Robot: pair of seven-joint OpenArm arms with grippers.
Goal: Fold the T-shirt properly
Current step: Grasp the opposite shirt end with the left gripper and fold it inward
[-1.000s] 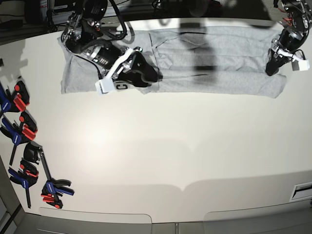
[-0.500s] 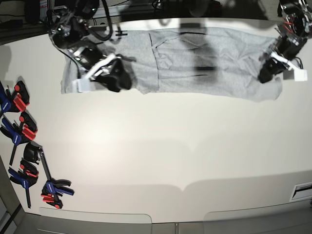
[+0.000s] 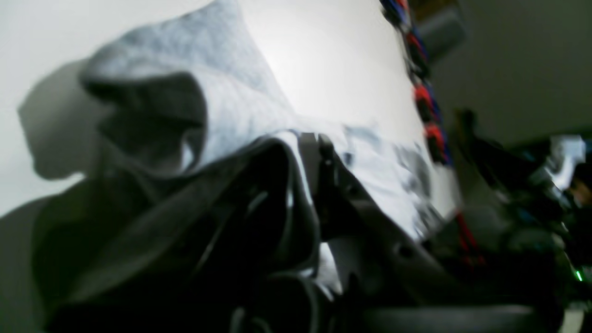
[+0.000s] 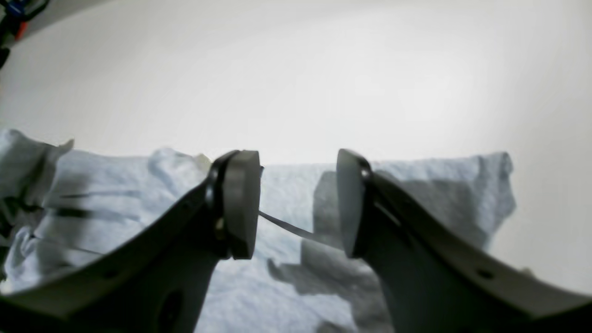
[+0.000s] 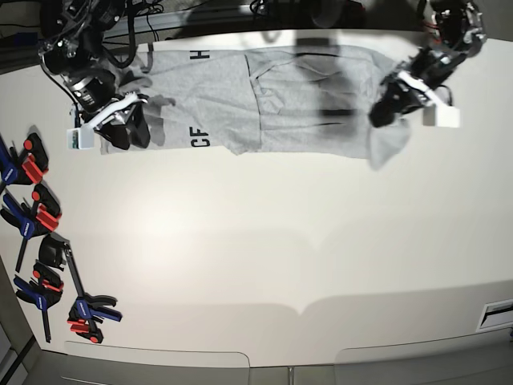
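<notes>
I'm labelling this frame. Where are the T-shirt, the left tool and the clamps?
T-shirt [image 5: 296, 104]: base view, plain grey middle panel.
Left tool [image 5: 383, 110]: base view, tip shut on the T-shirt's edge.
Clamps [image 5: 36, 216]: base view, red-and-blue handles at the table's edge.

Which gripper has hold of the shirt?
The left gripper, on the base view's right: shut on the T-shirt, lifting its end. The right gripper stands open over the cloth.
</notes>
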